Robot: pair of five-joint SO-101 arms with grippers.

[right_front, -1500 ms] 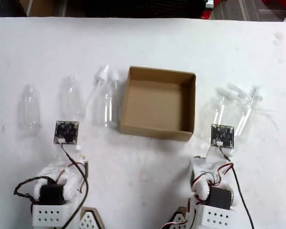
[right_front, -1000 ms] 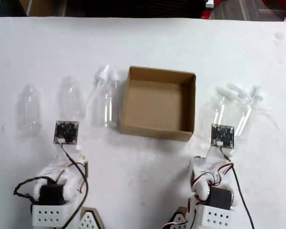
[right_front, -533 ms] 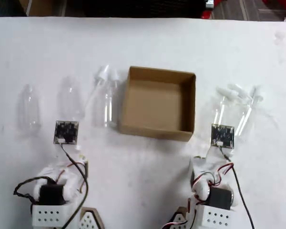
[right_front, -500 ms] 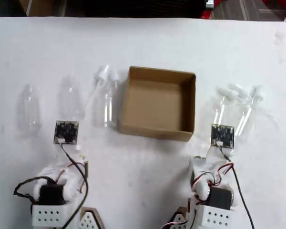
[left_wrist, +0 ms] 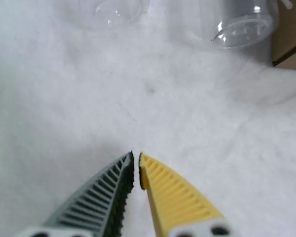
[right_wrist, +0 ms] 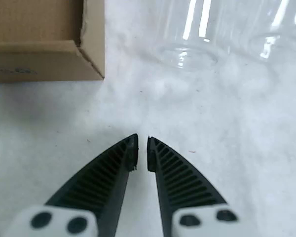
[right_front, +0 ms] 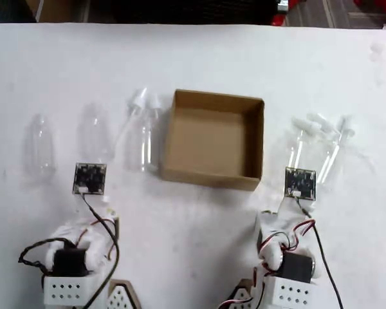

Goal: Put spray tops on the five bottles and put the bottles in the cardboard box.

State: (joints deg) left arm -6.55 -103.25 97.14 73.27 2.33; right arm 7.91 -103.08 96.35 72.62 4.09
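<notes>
Though a faint mark sits on the outer wall of the cardboard box [right_wrist: 19, 70], it is too dim for me to read. That box stands open at the middle of the white desk [right_front: 193, 58], whose covering looks soft and slightly fuzzy up close. Three clear bottles [right_front: 143, 140] stand in a row to its left and two more bottles [right_front: 297, 149] to its right, all on the desk outside the box. White spray tops [right_front: 139, 98] show at the top of the left bottle nearest the box and at the tops of the two on the right; whether they are properly seated I cannot tell. Both arms sit at the near edge. The left gripper [left_wrist: 136, 163] hovers over bare desk short of the bottles, its grey and yellow fingers pressed together on nothing. The right gripper [right_wrist: 142, 145] has its black fingers all but closed, likewise holding nothing, near the box's corner. Beyond the far edge the floor [right_front: 180, 11] is dark, with a red object [right_front: 373, 5] at one corner.
</notes>
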